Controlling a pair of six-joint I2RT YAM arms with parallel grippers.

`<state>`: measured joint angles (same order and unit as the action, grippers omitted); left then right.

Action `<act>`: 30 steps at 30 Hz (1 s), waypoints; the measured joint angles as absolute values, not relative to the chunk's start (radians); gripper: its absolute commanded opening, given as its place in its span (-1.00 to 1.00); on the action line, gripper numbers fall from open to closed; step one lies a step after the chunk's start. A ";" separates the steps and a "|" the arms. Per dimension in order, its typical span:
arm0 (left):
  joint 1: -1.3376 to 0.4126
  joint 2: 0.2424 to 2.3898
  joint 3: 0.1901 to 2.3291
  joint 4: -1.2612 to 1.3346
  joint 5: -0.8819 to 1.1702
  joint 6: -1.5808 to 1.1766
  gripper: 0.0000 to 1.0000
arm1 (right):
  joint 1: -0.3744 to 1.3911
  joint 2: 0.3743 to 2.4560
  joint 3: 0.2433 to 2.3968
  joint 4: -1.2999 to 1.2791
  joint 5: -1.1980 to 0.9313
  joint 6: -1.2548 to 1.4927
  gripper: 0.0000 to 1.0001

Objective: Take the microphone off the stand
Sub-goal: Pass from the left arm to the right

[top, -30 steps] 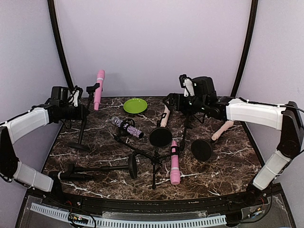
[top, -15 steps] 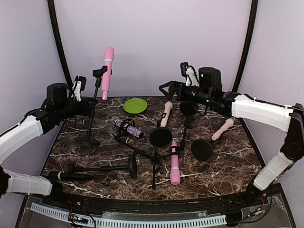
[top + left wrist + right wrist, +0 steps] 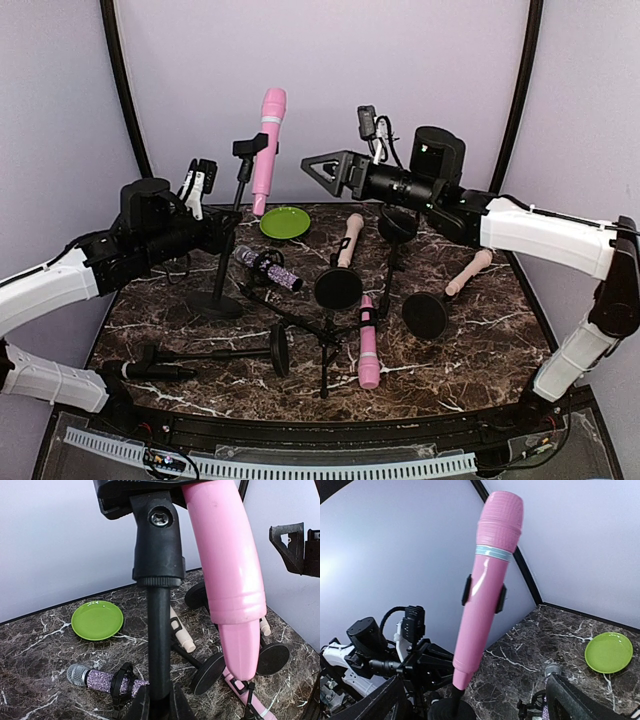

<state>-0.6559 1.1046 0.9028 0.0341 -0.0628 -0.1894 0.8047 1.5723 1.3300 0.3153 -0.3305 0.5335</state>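
across the dark marble table (image 3: pixel 480 345) the middle is crowded with toppled stands (image 3: pixel 215 355) and loose microphones (image 3: pixel 368 345), so the open room is upward, against the pale back wall (image 3: pixel 330 80). the stand (image 3: pixel 232 235) i hold is upright over the left half. whether its round base touches the marble i cannot tell. my left pincer (image 3: pixel 160 707) is clenched on its pole, partway up. the pink microphone (image 3: pixel 266 150) sits in the clip (image 3: pixel 248 148) at the top, tilted, head up, with clear air round its upper half. my right pincer (image 3: pixel 322 170) is released, jaws wide, just right of the microphone's body and apart from it. only the view from above shows that gap. the right wrist view shows the clip hugging the body on both sides and a pale band under the head. the left wrist view alone shows the clip's screw and the microphone's tail below it. beyond the pole lie the green plate (image 3: pixel 97 621) and a glitter microphone (image 3: pixel 102 680).
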 measured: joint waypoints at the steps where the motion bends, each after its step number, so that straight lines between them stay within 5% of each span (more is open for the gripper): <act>1: -0.665 1.108 0.903 0.041 -0.071 -0.189 -1.00 | 0.813 1.576 1.335 0.331 -0.336 0.538 0.97; 16: -0.762 1.157 0.902 0.139 -0.092 -0.181 -1.00 | 0.857 1.750 1.498 0.356 -0.352 0.607 0.92; 30: -0.799 1.176 0.889 0.190 -0.091 -0.167 -1.00 | 0.860 1.806 1.542 0.349 -0.323 0.661 0.30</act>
<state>-0.7994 1.1759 0.8890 0.1898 -0.0910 -0.1669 0.8597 1.8057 1.5425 0.3489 -0.3225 0.6605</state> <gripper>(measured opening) 0.117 0.734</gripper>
